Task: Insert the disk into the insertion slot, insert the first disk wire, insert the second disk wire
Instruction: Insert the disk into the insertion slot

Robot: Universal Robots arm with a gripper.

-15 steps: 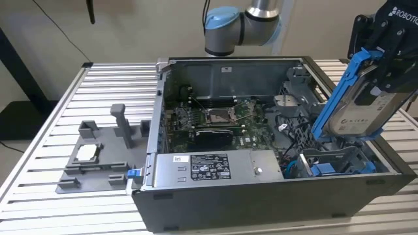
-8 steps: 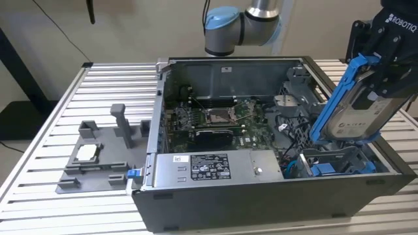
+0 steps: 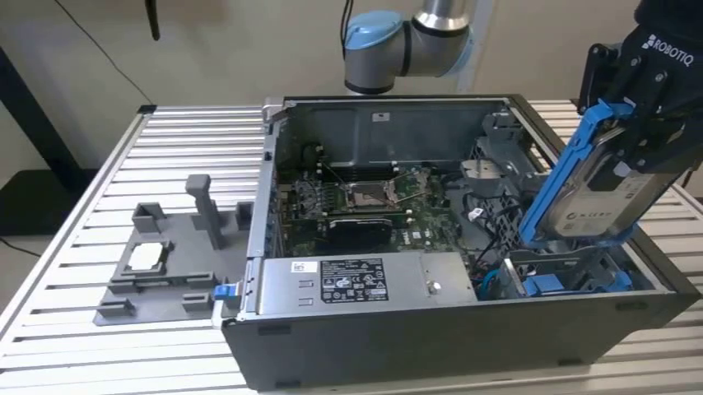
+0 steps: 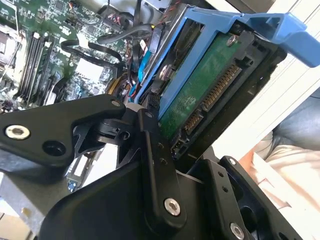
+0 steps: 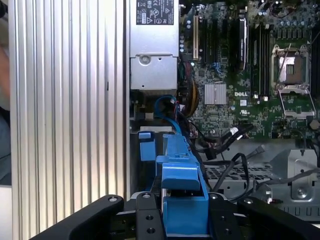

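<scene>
Zero of three insertions done. Black two-finger claw clamped on flat silver-grey disk in bright blue plastic frame, held tilted at right of exterior view, lower end just above narrow grey sheet-metal insertion slot, lower right.

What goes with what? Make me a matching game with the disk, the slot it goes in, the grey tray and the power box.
Things:
1. disk
2. insertion slot
3. grey tray
4. power box

Places:
A. on the table, outside the computer case, at the exterior view's left
B. gripped by the hand, tilted above the case
C. inside the case, along its near wall, label facing up
D. inside the case, just under the disk, with blue fittings

Pairs: 1-B, 2-D, 3-A, 4-C
</scene>
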